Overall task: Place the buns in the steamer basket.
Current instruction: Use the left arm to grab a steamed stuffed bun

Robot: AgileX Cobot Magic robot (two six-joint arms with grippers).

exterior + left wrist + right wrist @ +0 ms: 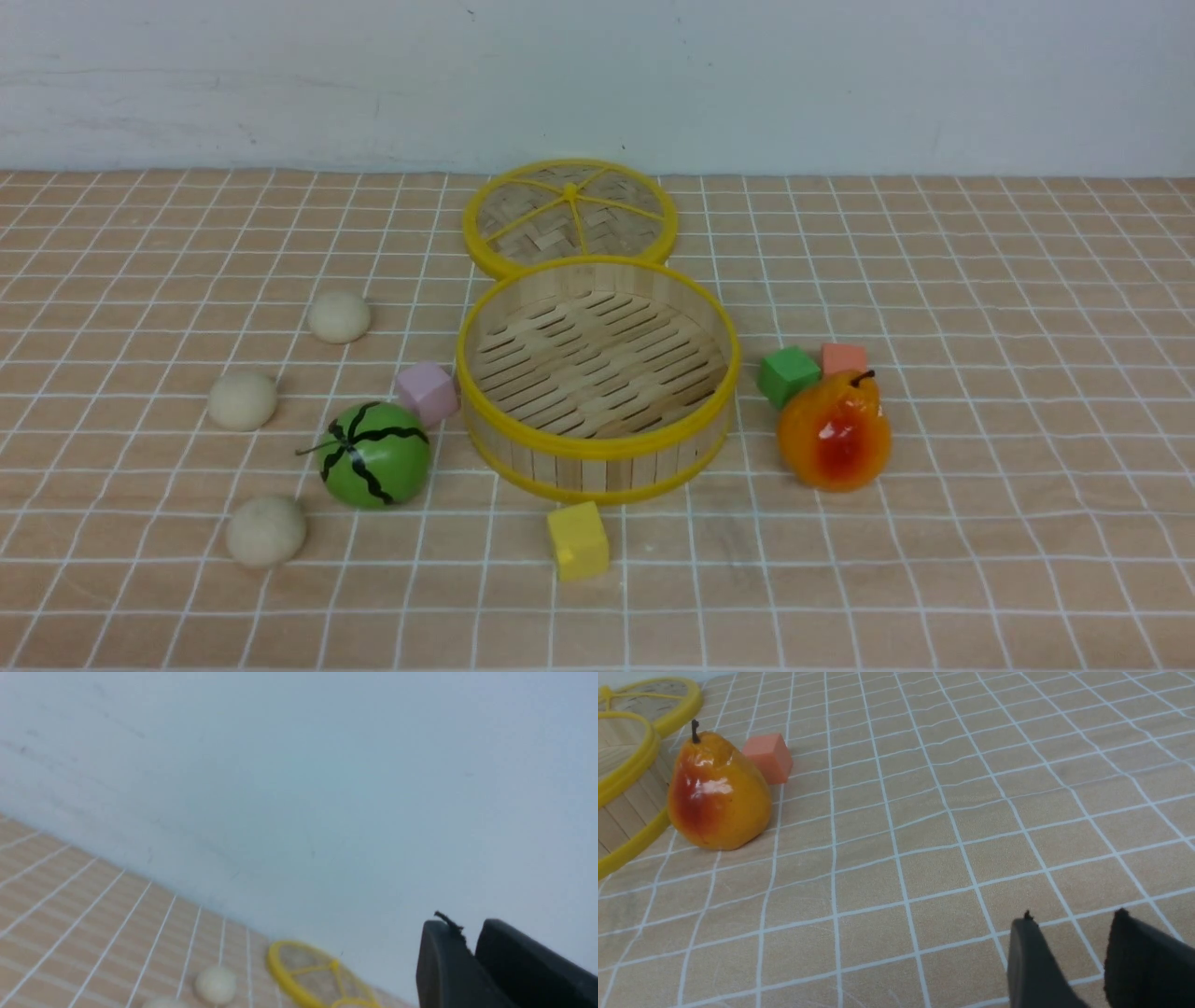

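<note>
Looking ahead, we find the far bun (pixel 339 316), the middle bun (pixel 243 401) and the near bun (pixel 266 531) lying on the checked cloth (pixel 1008 523) to our left, all outside the steamer basket (pixel 597 459). The watermelon toy (pixel 374 455) and pink cube (pixel 427 393) sit between them and the basket, the cube just beside its wall. The woven lid (pixel 569 215) lies behind it. Our left gripper (pixel 469 933) has its fingers nearly together, gripping nothing. Our right gripper (pixel 1073 921) shows a narrow gap over bare cloth, well apart from the pear (pixel 717 795).
</note>
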